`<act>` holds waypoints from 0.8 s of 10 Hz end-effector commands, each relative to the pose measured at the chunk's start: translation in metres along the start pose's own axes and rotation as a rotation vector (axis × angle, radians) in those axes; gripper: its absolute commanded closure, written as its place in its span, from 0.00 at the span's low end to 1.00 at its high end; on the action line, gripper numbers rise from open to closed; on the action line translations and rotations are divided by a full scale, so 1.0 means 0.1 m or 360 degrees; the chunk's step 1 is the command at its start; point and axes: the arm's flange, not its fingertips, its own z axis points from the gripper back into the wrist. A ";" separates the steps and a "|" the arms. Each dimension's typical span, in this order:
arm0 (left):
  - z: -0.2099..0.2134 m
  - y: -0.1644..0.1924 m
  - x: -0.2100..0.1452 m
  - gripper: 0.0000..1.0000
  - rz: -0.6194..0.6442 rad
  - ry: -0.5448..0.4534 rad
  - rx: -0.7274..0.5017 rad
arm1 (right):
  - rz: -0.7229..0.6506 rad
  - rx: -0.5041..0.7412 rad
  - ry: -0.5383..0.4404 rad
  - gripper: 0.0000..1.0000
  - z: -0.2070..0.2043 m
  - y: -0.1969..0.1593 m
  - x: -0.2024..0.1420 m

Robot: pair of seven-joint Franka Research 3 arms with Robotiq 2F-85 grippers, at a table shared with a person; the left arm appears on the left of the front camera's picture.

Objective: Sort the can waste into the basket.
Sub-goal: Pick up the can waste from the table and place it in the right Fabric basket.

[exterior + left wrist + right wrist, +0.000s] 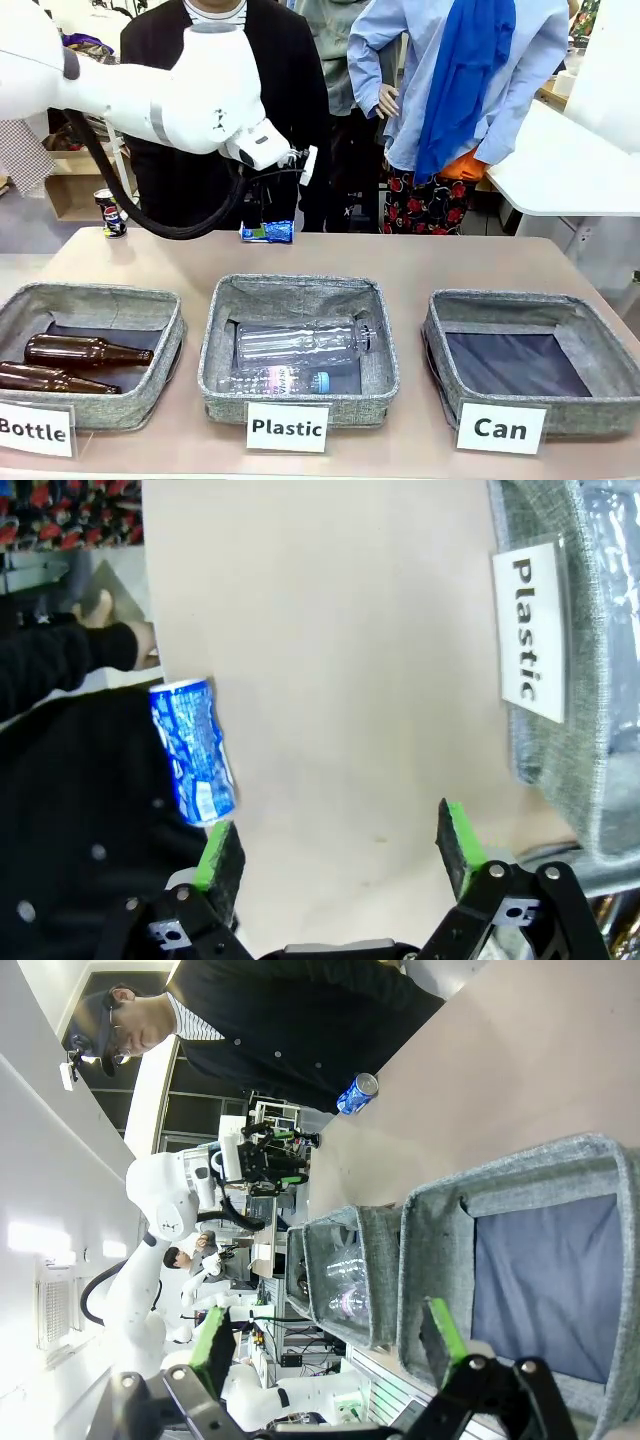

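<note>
Lying just off the spread left hand (pixel 335 838): blue can (pixel 192 750)

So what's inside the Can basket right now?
Only its dark lining shows inside the Can basket; no cans. Its near wall hides a strip of the floor. The blue can and the dark can are on the table.

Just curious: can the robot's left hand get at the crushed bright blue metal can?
Probably yes: the left hand hangs open right beside the crushed bright blue metal can, with nothing between them.
</note>
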 end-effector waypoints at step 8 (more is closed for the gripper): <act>-1.06 1.11 -0.16 0.00 -0.0043 0.0053 0.0053 | -0.0030 0.0004 0.0009 0.00 0.01 0.04 0.00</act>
